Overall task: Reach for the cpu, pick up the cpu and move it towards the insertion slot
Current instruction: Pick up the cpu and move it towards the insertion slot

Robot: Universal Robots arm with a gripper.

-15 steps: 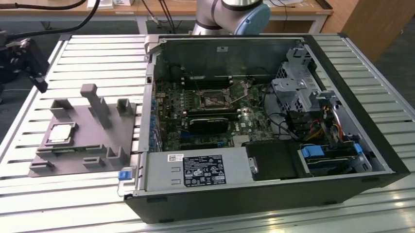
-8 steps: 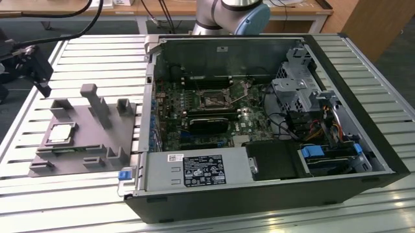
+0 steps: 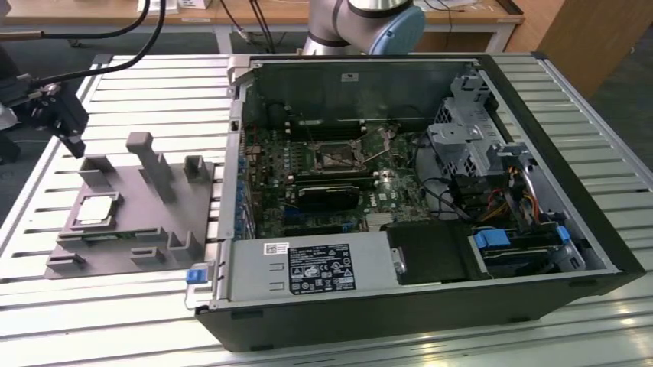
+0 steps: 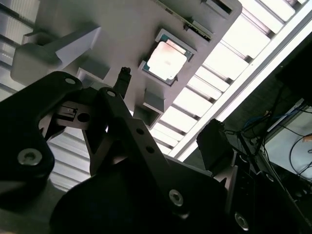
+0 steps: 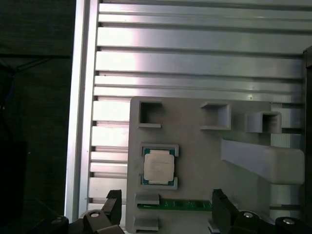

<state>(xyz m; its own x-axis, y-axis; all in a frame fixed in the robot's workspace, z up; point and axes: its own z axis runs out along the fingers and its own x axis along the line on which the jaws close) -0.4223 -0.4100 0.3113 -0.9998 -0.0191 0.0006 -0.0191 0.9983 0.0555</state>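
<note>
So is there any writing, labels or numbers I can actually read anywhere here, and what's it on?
Large label on the silver metal box in the computer: print too small to read.
Small white sticker beside it: unreadable.
Top of the cpu: no legible print.
Nothing here can be quoted.

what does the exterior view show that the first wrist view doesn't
Exterior view: the open case, the slot on its board, and the arm behind the case.
First wrist view: a straight-down look at the open gripper, its fingertips set wide apart with nothing held.
Both: the cpu lying in the grey tray on the slatted table, with the gripper near the tray.
</note>
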